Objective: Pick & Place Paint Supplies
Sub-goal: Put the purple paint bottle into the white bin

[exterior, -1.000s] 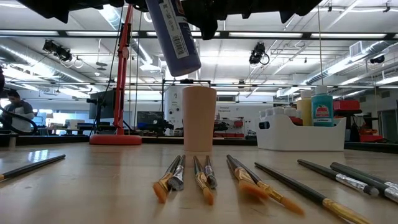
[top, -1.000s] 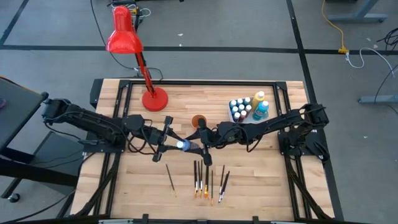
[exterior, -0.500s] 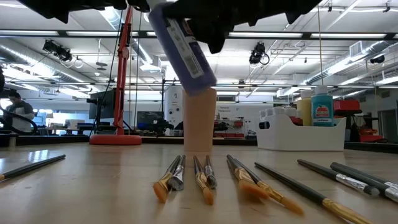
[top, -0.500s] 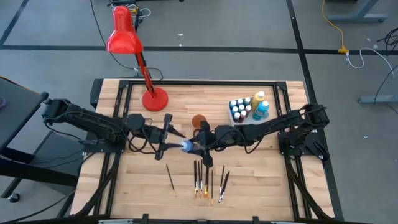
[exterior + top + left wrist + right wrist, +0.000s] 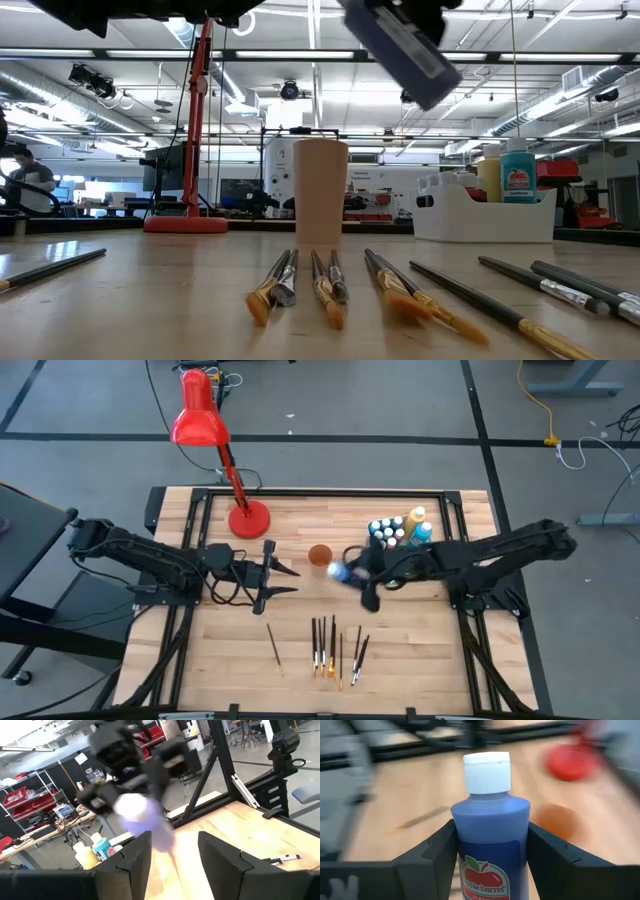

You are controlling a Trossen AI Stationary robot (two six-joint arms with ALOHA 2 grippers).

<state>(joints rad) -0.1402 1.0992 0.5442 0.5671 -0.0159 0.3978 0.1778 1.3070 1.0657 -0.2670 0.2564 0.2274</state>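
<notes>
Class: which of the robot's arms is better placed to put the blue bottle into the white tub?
Right. Its gripper grips the blue bottle beside the white tub; the left gripper is open, empty and farther off.

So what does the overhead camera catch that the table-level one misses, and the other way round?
Only the high view shows both arms whole, with the left gripper open and empty and the right gripper clamped on the blue paint bottle. Only the low view shows the room behind the table and a person far off. Both show the blue paint bottle, orange cup, paintbrushes, white tub and red lamp.
</notes>
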